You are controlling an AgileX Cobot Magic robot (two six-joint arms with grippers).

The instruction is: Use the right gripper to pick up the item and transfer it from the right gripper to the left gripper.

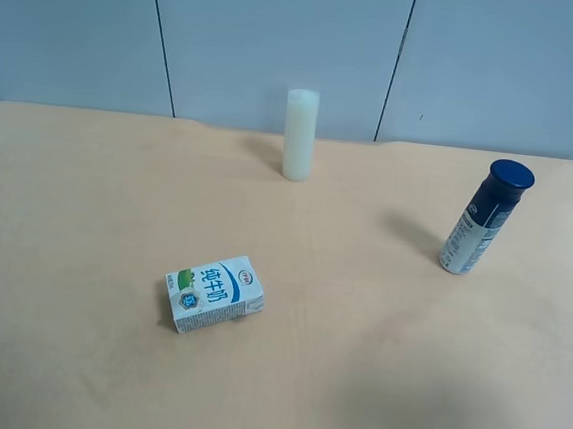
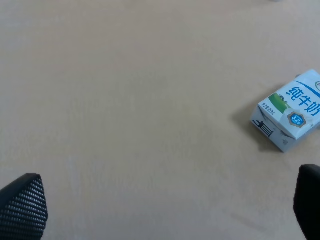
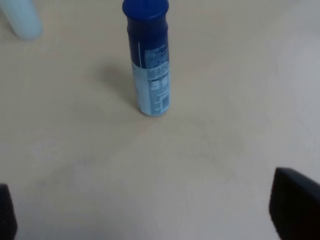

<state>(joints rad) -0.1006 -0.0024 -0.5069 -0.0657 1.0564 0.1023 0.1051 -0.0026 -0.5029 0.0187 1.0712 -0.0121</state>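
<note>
The item (image 1: 485,220), a slim bottle with a dark blue cap and a white-grey printed body, stands upright on the table near the exterior high view's right edge. The right wrist view shows the item (image 3: 150,65) ahead of my right gripper (image 3: 150,215), well apart from it. That gripper's two black fingertips (image 3: 295,205) sit at opposite edges of the picture with only bare table between them, so it is open. My left gripper (image 2: 165,210) is open too, over bare table with nothing held. Neither arm appears in the exterior high view.
A blue-and-white milk carton (image 1: 213,293) lies on its side near the table's middle, and the left wrist view has the carton (image 2: 292,117) off to one side of my left gripper. A creamy-white cylinder (image 1: 299,135) stands upright at the back of the light wooden table (image 1: 85,217).
</note>
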